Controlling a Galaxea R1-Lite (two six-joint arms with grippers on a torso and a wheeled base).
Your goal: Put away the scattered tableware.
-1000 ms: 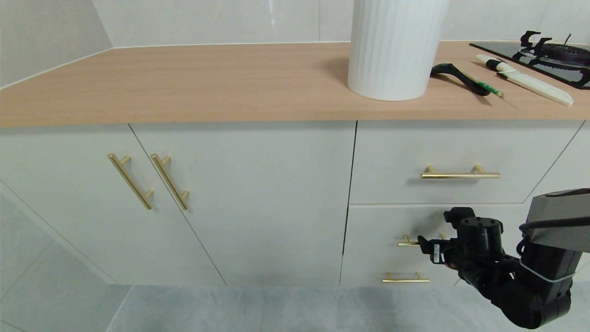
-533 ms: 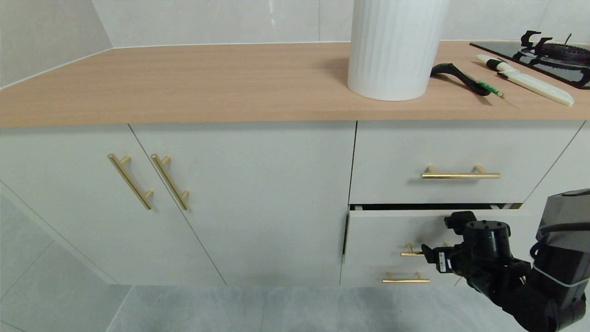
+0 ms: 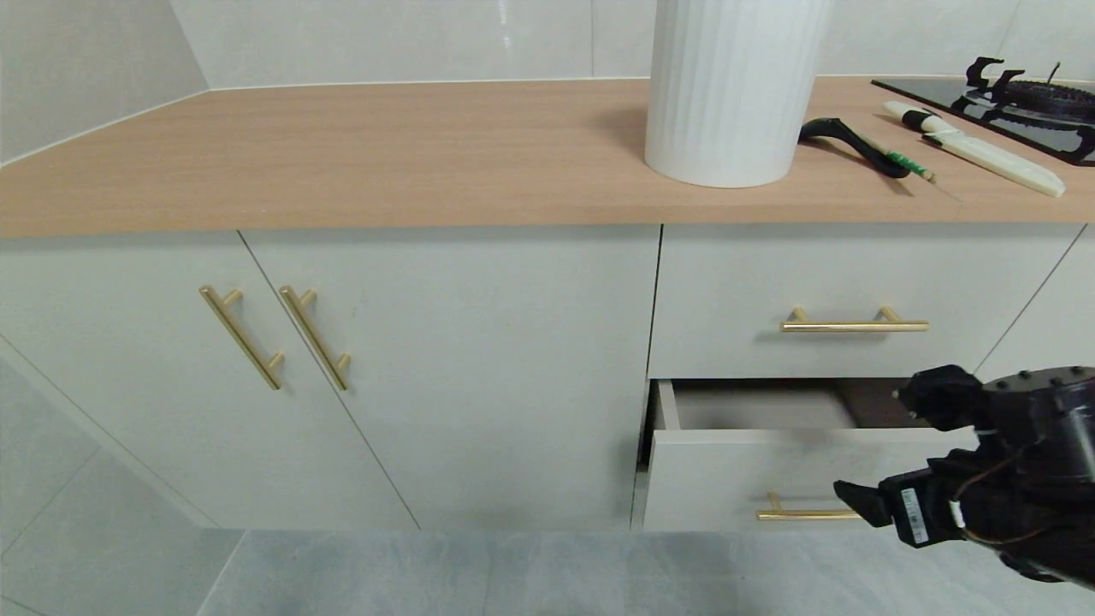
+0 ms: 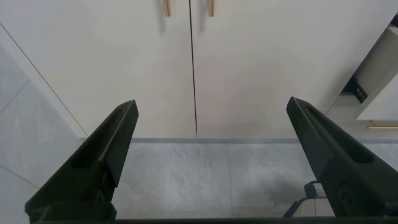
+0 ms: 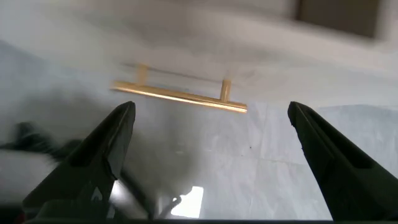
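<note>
The second drawer [image 3: 736, 479] had slid out. The right gripper [image 5: 211, 109] stood open before its gold bar [image 3: 800, 514]. On the countertop [image 3: 342, 162] lay the knife [image 3: 975, 150], likely light, stiff and sharp, best taken by the grip.

Kitchen: gas hob [image 3: 1039, 98], wooden countertop [image 3: 342, 154]

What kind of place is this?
Most likely a kitchen: a long wooden countertop, a black gas hob at its right end, a white knife lying near it, and pale drawers with brass bar handles below.
</note>
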